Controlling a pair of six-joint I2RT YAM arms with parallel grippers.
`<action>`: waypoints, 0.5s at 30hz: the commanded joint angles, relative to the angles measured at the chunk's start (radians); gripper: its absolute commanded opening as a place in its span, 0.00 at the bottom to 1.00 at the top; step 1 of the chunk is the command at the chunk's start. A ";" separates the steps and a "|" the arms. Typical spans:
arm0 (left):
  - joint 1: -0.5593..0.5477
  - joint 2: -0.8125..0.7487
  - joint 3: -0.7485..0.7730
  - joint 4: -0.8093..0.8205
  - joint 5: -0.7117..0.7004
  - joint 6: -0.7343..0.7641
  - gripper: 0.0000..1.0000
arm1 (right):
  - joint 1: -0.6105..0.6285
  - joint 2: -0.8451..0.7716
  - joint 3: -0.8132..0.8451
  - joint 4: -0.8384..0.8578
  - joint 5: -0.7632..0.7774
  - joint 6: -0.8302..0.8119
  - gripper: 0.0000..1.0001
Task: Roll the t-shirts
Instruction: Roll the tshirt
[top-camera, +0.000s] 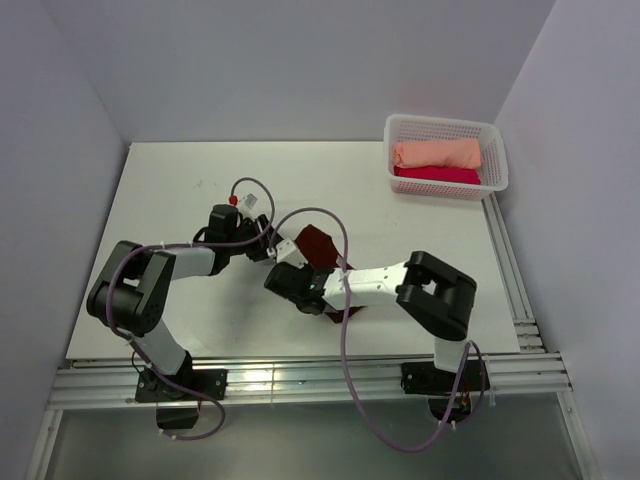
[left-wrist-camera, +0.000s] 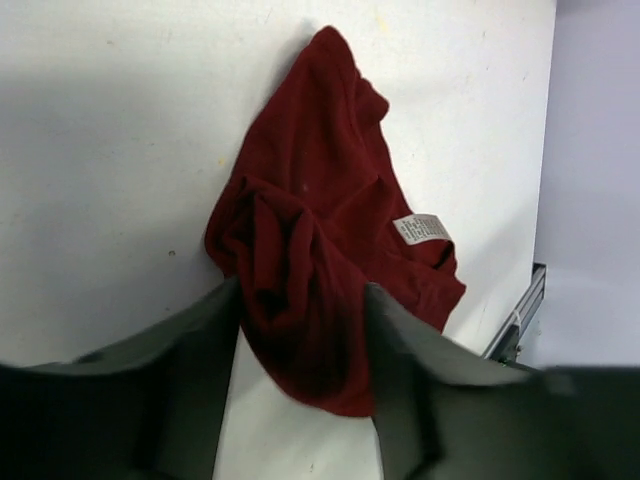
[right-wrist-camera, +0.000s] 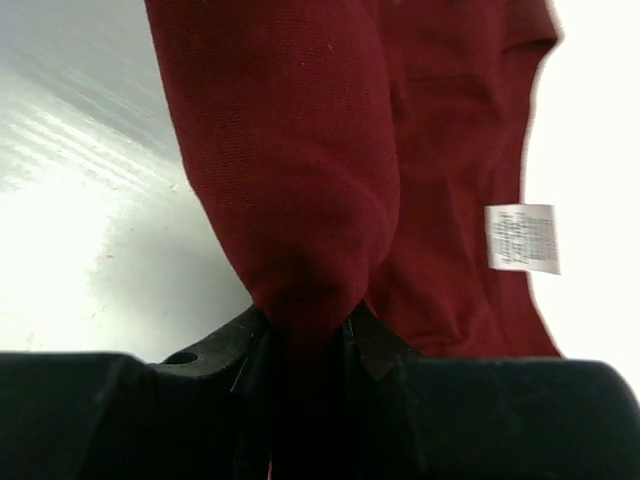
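- Mid-worktop (top-camera: 200, 190), the maroon t-shirt (left-wrist-camera: 320, 180) lies bunched and not yet rolled, caught between the two arms.
- The right pincer (right-wrist-camera: 305, 330) is pressed together on a thick fold of the maroon cloth. The rest of the garment runs straight away from its fingertips, and the pale neck label (right-wrist-camera: 522, 238) sits off to the right in that wrist view.
- The left pincer (left-wrist-camera: 300, 300) stands partly spread at the cloth, but whether its fingers actually grip any of it cannot be told from here.
- From the left wrist, the shirt's long axis runs away from the fingers towards the far side of the worktop. In the overhead view the right arm covers its middle, so the full lie is likely near-to-far rather than certain.
- Both pincers are at the cloth, and only the right one can be said for certain to have a hold.
- A peach t-shirt (top-camera: 437, 153) and a crimson-pink t-shirt (top-camera: 437, 175) lie rolled in the white basket (top-camera: 445, 122) at the far right corner, well apart.
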 joint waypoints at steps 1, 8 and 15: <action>0.019 -0.068 -0.039 0.092 0.019 -0.018 0.58 | -0.070 -0.084 -0.059 0.094 -0.301 0.045 0.00; 0.046 -0.160 -0.137 0.193 0.008 -0.048 0.80 | -0.246 -0.110 -0.151 0.197 -0.766 0.084 0.00; 0.048 -0.170 -0.177 0.274 0.013 -0.068 0.81 | -0.437 -0.124 -0.269 0.396 -1.209 0.181 0.00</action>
